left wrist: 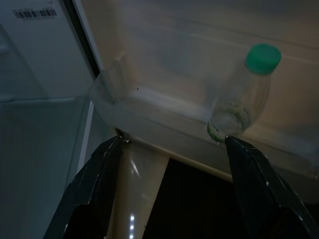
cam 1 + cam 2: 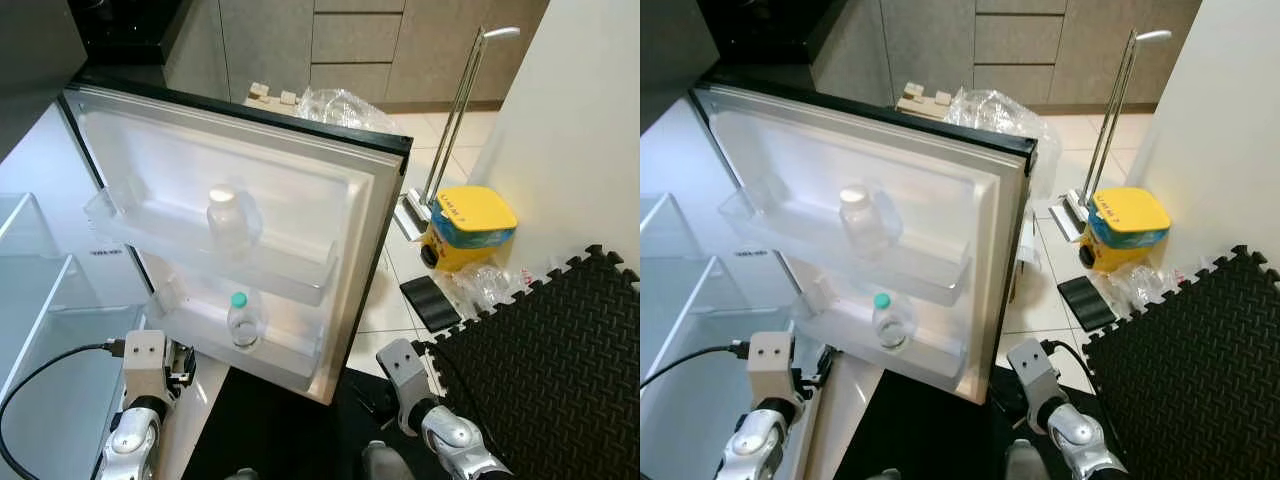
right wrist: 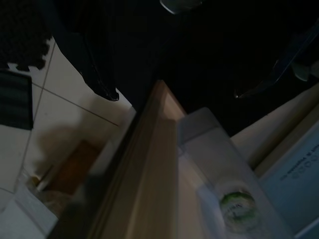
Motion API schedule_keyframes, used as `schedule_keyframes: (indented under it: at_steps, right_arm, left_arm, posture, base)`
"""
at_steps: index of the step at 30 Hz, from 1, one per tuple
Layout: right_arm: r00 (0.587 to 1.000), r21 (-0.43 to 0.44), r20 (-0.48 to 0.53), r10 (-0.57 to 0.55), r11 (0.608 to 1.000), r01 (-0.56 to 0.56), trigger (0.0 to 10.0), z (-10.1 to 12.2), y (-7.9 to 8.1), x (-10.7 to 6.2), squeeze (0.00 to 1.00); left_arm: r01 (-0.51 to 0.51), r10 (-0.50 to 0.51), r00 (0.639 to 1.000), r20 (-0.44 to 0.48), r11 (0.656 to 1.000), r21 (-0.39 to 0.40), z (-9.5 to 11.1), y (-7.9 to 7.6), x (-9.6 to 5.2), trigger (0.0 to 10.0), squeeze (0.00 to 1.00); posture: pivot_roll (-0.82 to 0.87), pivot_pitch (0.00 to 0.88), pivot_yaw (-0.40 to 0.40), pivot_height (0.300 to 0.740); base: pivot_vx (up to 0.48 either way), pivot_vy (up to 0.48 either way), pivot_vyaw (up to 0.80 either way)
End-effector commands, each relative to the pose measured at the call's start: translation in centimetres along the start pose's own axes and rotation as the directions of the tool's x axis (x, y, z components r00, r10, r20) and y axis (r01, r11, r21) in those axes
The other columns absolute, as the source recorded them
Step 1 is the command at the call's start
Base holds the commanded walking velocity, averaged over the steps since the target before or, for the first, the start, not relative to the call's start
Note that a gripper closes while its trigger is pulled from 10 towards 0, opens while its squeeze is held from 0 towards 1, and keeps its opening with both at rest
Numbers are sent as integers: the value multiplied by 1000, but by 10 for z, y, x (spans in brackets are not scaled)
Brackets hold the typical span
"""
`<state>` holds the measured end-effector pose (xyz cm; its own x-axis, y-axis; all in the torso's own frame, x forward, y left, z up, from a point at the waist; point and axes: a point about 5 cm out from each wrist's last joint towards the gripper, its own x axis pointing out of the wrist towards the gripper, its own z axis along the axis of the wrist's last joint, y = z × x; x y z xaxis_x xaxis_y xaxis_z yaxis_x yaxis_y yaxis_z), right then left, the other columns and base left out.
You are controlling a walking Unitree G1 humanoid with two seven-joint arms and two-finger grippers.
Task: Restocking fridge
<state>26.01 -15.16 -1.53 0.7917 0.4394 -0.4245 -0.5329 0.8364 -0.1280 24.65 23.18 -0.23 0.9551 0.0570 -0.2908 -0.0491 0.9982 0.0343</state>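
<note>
On lower door shelf, near side: clear bottle w/ green cap, upright. Looks like light, slick, thin plastic; best held mid-body. Left end effector spread wide, just short of it. Right end effector: can't tell.

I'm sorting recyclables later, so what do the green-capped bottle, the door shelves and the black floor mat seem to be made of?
Bottle: clear plastic, probably; see-through body, matte green cap.
Door shelves: translucent glossy plastic, the jar showing through the front rail.
Mat: likely matte black foam; textured surface, interlocking jigsaw edges.
</note>
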Motion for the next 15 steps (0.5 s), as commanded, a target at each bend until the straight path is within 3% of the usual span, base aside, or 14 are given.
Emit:
schedule_keyframes:
  at_steps: [1,15]
  right_arm:
    - [1000,22,-11,10,1000,-10,10000,-2,-1,0,0]
    - [999,3,-32,-14,1000,14,10000,-6,2,-1,0]
  left_arm:
    - [12,-12,1000,-13,1000,-5,-5,-8,-1,10000,0]
    - [33,-33,999,13,999,-3,-4,-11,-1,10000,0]
  posture:
    - [-77,79,-42,666]
    - [-70,80,-27,684]
  base:
    - [0,0,0]
    - [0,0,0]
